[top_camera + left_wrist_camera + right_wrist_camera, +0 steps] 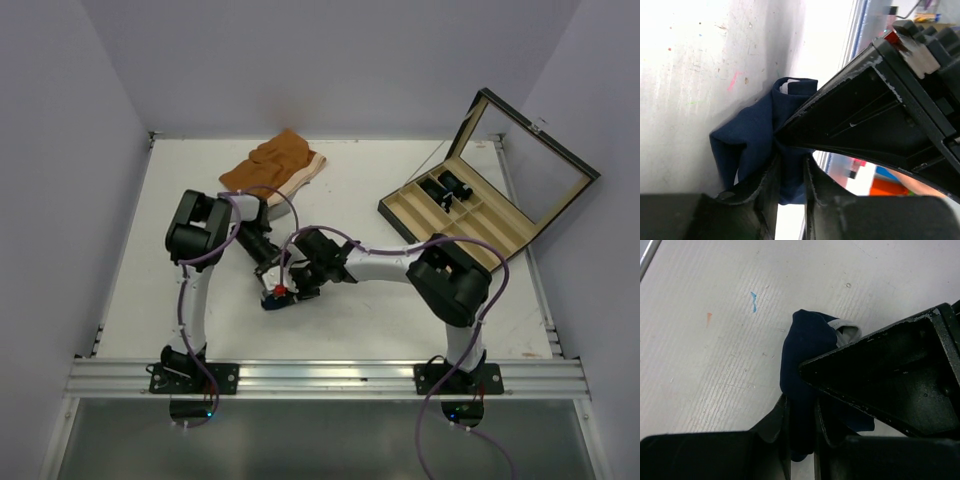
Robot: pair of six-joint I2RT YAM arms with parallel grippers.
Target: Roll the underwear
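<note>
Where the two arms meet near the middle of the table (150, 290), towards its near edge, the underwear (807, 340) is seen lying as a bunched navy bundle (a sliver of pale trim is shown at its top). The left gripper (791, 162) is closed narrowly, with a fold of the fabric pinched between its fingers, and the right gripper (802, 407) is likewise clamped on the cloth. Orange-brown shorts (275, 165) are seen at the far edge and an open compartmented case (470, 215) at the far right, both well apart from the bundle.
</note>
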